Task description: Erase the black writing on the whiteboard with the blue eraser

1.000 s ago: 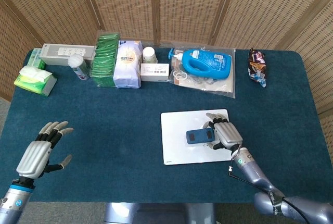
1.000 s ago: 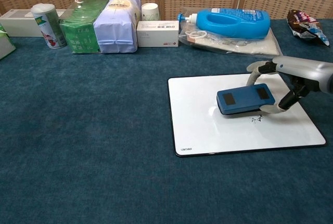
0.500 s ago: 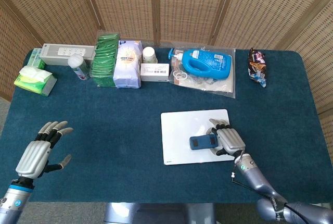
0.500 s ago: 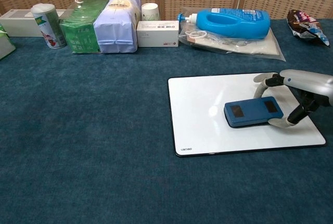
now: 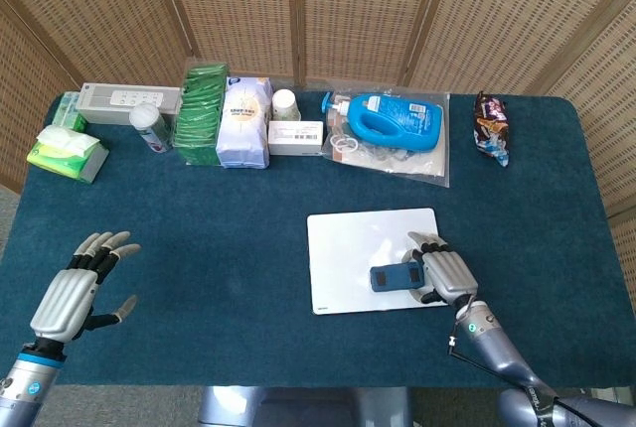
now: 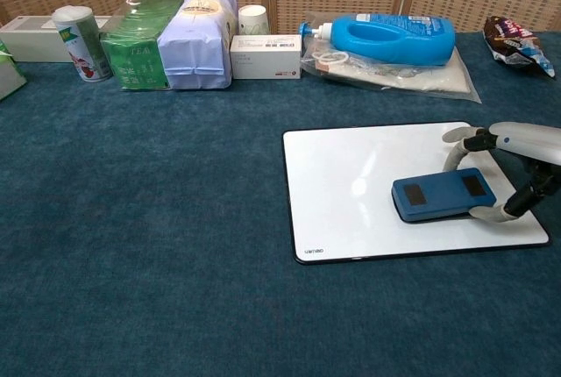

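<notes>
The right robot hand (image 5: 443, 270) gripped the blue eraser (image 6: 443, 195) flat on the whiteboard (image 6: 351, 175), in its lower right part (no black writing showed on the bare white surface). The left robot hand (image 5: 79, 283) hovered, fingers spread and holding nothing, over the counter (image 5: 229, 209), well apart from the board.

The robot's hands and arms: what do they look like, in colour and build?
Both hands, left hand and right hand, have ribbed silver-grey backs, dark segmented fingers and pale tips. The forearms are metallic grey-blue with a blue ring at the left wrist only. A thin black cable loops beside the right wrist.
</notes>
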`<state>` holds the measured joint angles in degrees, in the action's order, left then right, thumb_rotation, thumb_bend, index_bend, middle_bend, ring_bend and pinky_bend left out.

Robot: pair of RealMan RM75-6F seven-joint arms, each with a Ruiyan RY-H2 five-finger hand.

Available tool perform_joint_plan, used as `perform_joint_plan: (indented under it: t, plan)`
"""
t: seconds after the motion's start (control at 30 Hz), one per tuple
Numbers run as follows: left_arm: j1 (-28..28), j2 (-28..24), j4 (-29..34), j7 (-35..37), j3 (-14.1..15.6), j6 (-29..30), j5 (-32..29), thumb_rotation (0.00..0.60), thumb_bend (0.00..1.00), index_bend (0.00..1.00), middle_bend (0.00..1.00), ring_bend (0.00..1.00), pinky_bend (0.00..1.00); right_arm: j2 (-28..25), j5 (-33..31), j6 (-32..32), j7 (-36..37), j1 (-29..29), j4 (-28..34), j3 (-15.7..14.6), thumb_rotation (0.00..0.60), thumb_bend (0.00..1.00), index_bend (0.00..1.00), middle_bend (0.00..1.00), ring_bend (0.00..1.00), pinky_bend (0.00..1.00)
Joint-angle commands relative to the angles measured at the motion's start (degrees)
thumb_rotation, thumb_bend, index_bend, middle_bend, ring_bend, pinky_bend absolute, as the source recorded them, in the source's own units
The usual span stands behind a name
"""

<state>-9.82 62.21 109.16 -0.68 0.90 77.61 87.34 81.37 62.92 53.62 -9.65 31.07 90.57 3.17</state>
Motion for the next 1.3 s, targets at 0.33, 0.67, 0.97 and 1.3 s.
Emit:
perform_joint_plan:
  t: [0.33,0.67,0.97,1.3]
  plan:
    - [0.0,0.0,0.1,-0.1,0.0,0.0,0.1,0.600,0.38,0.18,0.11,0.00,0.00,0.0,-1.7,-2.0,-1.9,1.3,-0.3,0.6,0.600,0.32,0.21,0.02,0.00,0.00]
    - [-0.2,0.1,-0.2,0.1,-0.1,-0.3,0.0,0.600,0.38,0.18,0.11,0.00,0.00,0.3,-2.3,-1.3,-2.5,1.0,0.3,0.7,0.600,0.32,0.34,0.03,0.00,0.00]
    - [-0.2,0.1,-0.2,0.2,-0.1,-0.2,-0.1,0.600,0.38,0.18,0.11,0.00,0.00,0.4,-1.6,-1.0,-1.7,1.1,0.7,1.5,0.600,0.31,0.58,0.07,0.00,0.00]
    - [0.2,-0.3,0.2,-0.2,0.1,0.2,-0.1,0.600,0.38,0.18,0.10,0.00,0.00,2.3,-1.7,-4.3,2.4,3.8,-2.4,4.8,0.600,0.31,0.59,0.07,0.00,0.00]
